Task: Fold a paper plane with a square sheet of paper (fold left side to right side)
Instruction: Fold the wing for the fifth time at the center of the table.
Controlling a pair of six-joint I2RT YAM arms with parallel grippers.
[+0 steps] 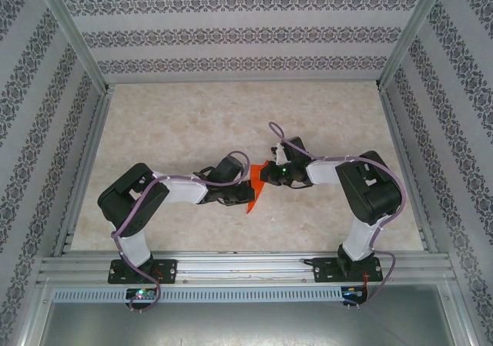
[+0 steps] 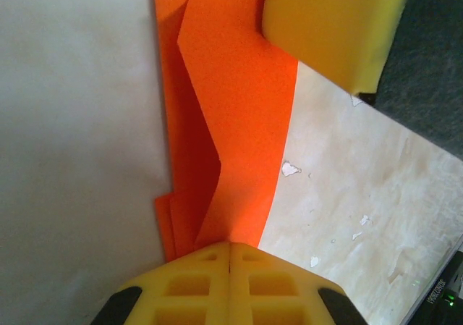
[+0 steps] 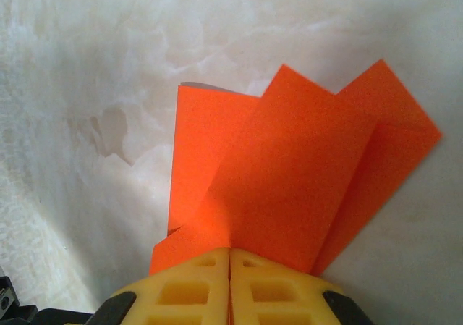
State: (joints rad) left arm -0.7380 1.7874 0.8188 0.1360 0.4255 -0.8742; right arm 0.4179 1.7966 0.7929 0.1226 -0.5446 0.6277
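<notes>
Left wrist cam: left gripper (image 2: 230, 247) has its yellow fingers squeezed fully together on the creased orange-red paper (image 2: 239, 108). Right gripper (image 3: 230, 251) pinches the other end, same deal. The paper's between them, mid-table (image 1: 192, 115). Tiny lettering (image 2: 436, 294) on a black part is too blurry to read.

Both arms bend inward and meet in the middle. The left gripper (image 2: 230, 249) and right gripper (image 3: 229, 252) each pinch the orange paper (image 2: 239, 86) tight.
</notes>
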